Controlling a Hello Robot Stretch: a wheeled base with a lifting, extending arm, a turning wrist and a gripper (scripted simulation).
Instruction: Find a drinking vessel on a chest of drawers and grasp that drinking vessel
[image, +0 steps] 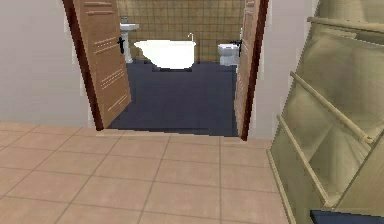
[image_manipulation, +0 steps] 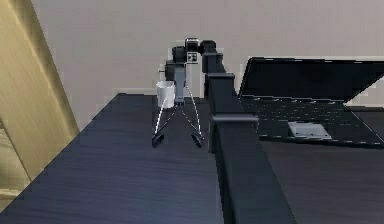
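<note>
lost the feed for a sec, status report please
Gripper out at the dark tabletop, cannot tell if it holds anything. Small white cup near it, contact unclear. Open laptop on the arm's other side.

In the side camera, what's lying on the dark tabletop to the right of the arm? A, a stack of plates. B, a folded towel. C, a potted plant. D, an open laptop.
D: a laptop with its dark screen raised and keyboard showing rests on the tabletop, right of the arm.
</note>
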